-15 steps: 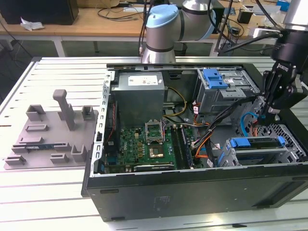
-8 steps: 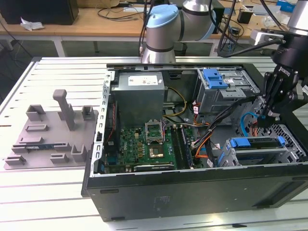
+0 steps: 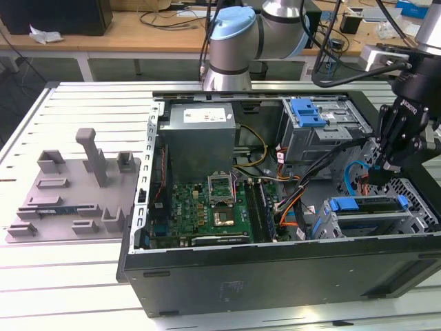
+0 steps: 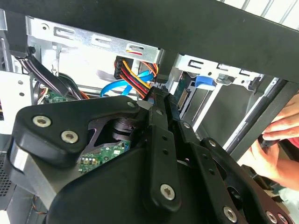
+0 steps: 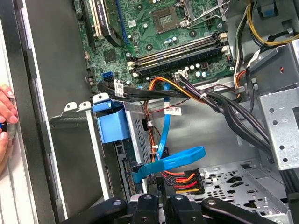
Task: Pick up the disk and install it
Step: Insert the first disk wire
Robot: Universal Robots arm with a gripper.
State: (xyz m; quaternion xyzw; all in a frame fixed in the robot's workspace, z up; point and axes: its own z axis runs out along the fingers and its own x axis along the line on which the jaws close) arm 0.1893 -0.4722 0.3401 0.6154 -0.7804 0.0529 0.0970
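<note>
The disk [image 3: 365,207], silver with a blue plastic bracket, sits in the drive cage at the front of the open computer case, toward the exterior view's right. In the first wrist view its blue bracket [image 5: 112,122] shows at the cage mouth. In the second wrist view a blue corner of the bracket [image 4: 204,81] shows. My gripper [image 3: 381,169] hangs just behind the cage, down inside the case. Its fingers are shut together, with the tips [image 4: 158,93] beside the bundle of red, orange and yellow power wires [image 4: 135,74]. In the first wrist view my gripper [image 5: 161,199] is right below those wires [image 5: 183,179] and a looped blue data cable [image 5: 173,161].
A person's hands hold a small dark object beyond the case's outer edge, and their fingers [image 5: 5,116] also show in the first wrist view. The green motherboard [image 3: 207,207], the grey power-supply box [image 3: 198,134] and an upper bay with a blue bracket [image 3: 308,112] fill the case. A grey fixture plate [image 3: 69,193] lies on the exterior view's left.
</note>
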